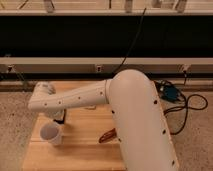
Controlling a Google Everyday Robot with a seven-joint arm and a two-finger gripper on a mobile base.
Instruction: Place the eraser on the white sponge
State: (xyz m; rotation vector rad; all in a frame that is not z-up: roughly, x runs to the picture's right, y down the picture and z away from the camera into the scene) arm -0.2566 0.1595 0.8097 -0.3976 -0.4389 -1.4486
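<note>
My white arm (75,99) reaches left across the wooden table (85,145). The gripper (59,116) hangs dark below the wrist at the table's left side, just above and right of a white paper cup (50,134). The black eraser does not show as a separate thing; it may be hidden at the gripper. The white sponge is mostly hidden behind the arm.
A reddish-brown elongated object (107,136) lies on the table beside the arm's big shoulder (140,125). Cables and a blue box (170,93) lie on the speckled floor to the right. A dark wall with a rail runs behind.
</note>
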